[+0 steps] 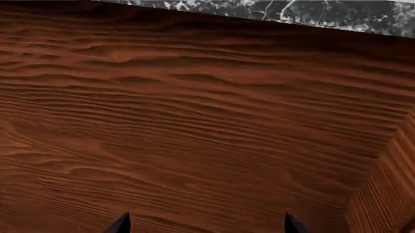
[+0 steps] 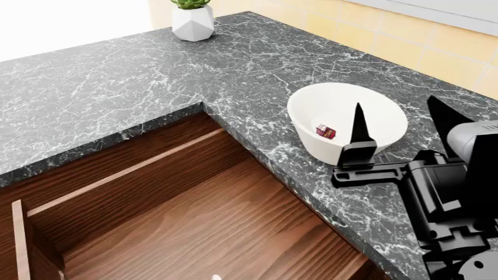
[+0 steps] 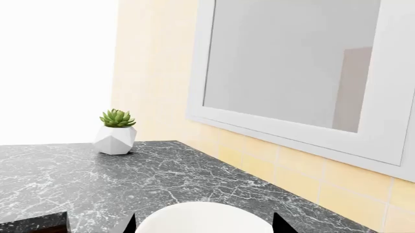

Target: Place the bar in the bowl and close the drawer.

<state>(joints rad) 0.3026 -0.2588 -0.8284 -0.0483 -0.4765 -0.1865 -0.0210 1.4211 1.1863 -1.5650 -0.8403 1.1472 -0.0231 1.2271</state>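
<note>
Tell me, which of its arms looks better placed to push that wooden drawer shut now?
Probably the left. The left gripper already hangs in front of the open drawer, close to its wood. The right gripper is up by the bowl, where the bar already lies.

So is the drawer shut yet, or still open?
Open. The head view shows the drawer pulled out from under the countertop, its wooden floor and plank sides exposed.

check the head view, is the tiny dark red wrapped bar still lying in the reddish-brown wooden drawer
No, the tiny dark red wrapped bar lies inside the white bowl on the countertop.
</note>
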